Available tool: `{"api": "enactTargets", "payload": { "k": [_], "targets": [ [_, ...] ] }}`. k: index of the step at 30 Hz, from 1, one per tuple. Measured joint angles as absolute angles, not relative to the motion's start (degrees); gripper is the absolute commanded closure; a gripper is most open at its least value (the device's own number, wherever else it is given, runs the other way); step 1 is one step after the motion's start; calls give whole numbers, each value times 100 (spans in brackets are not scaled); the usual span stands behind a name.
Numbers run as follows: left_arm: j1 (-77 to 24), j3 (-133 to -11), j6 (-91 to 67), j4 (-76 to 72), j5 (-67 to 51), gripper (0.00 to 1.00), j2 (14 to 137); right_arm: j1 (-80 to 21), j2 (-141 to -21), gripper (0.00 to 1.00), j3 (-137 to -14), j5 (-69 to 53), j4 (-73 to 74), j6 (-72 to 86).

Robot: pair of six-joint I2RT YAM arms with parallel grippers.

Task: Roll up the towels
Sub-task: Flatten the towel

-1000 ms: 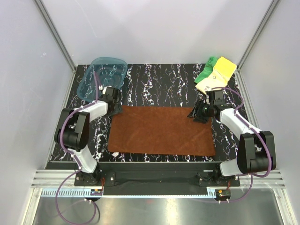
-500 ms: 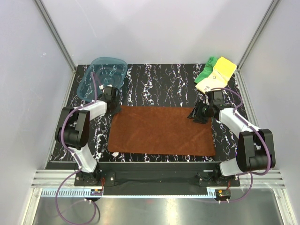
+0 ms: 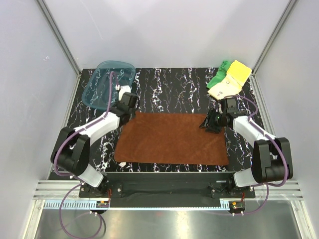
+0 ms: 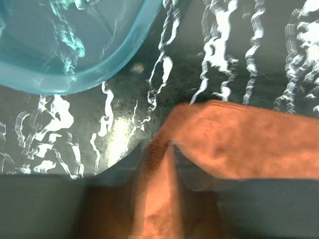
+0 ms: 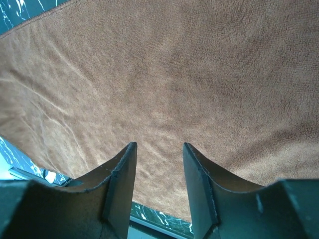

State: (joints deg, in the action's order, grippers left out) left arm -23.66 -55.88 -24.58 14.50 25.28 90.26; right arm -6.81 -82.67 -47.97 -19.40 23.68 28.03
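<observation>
Top external: rust-brown towel [image 3: 172,139] lies flat mid-table. I judge it soft, light and floppy, best taken by the corners. Left gripper [image 3: 128,105] pinches its far-left corner. Right gripper [image 5: 158,149] is half open and empty over the far-right edge. Marbled table [image 3: 169,89] looks slick. Pale yellow towel [image 3: 224,88] and green towel [image 3: 218,77] sit far right, teal tray [image 3: 107,67] far left. White walls sit close.

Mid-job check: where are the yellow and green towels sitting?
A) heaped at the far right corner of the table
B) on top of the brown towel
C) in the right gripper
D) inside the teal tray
A: the yellow towel and green towel lie heaped together at the far right corner of the table, apart from the teal tray and the spread brown towel.
</observation>
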Motion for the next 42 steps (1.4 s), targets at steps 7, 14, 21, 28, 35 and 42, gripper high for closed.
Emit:
{"api": "enactTargets", "payload": {
  "k": [7, 14, 21, 28, 35, 42],
  "targets": [
    [-2464, -5878, -2462, 1822, 3522, 1, 9496, -681, -8211, 48, -4788, -1940, 2388, 2783],
    [-2434, -5867, -2657, 2174, 3559, 1, 9741, -681, -8156, 48, -4786, -1940, 2390, 2716],
    [-2386, -5677, -2506, 1529, 2287, 8, 9515, -681, -8138, 48, -4786, -1940, 2390, 2714],
    [-2139, -5610, -2749, 902, 854, 21, 9712, -681, -8138, 50, -4783, -1938, 2390, 2689],
    [-1774, -5446, -3026, 628, 357, 25, 9913, -681, -8138, 50, -4783, -1935, 2392, 2665],
    [-1765, -5253, -3114, 429, 303, 25, 9815, -681, -8138, 50, -4783, -1935, 2392, 2657]
  ]
}}
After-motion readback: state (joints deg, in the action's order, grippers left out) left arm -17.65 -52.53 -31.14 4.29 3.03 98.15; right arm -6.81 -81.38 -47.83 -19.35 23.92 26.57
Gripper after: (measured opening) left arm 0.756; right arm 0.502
